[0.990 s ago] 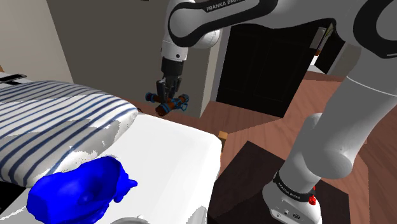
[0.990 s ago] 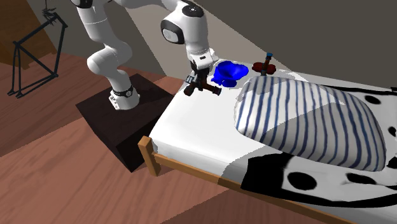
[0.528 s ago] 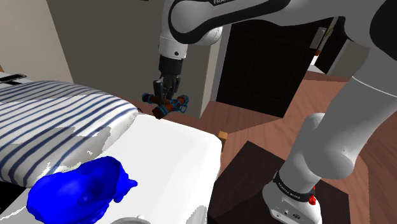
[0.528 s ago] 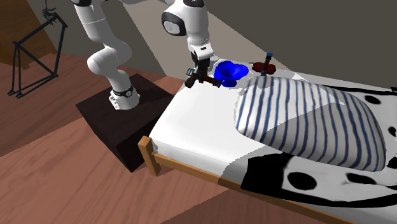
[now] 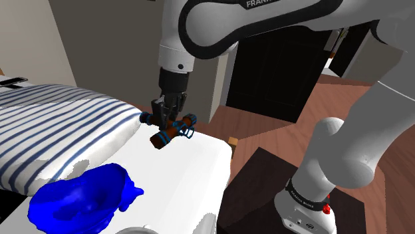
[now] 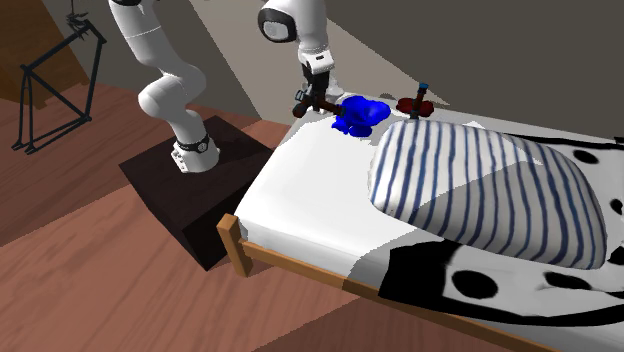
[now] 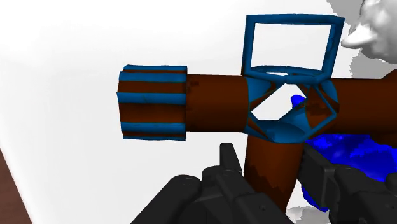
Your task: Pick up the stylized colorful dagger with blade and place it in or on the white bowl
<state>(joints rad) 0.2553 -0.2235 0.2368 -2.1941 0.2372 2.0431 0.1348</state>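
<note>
One brown dagger with blue bands (image 5: 171,128) is clasped by the black two-finger gripper (image 5: 166,120) and held above the white bed surface (image 5: 193,163), near a blue lumpy object (image 5: 83,199).

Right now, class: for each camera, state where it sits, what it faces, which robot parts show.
Shoulder view: beside the stand, facing across the bed; arm and gripper show.
Second exterior view: high off the bed's corner, facing the stand; arm shows.
Wrist view: on the hand, facing the bed; fingers show.
All share the dagger and blue shape.

Dagger (image 5: 173,129) above bed (image 5: 196,176), near pillow (image 5: 60,126)
</note>
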